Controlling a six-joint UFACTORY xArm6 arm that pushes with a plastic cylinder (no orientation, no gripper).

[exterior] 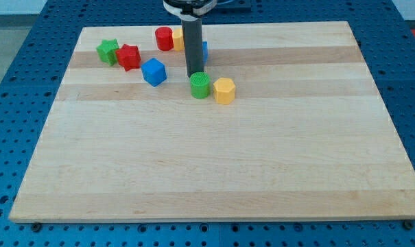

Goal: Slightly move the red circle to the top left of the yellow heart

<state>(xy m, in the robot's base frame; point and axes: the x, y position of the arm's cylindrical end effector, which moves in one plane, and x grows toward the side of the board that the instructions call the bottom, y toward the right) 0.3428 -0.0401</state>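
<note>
Red circle lies near the board's top edge, up and to the view's left of my tip, well apart from it. I carry a bare rod, nothing to open or hold. Nearest, the yellow hexagon stands just right of the green circle, just below my tip. The blue cube, red block and green block lie leftward. My rod partly hides the yellow heart and a blue block.
</note>
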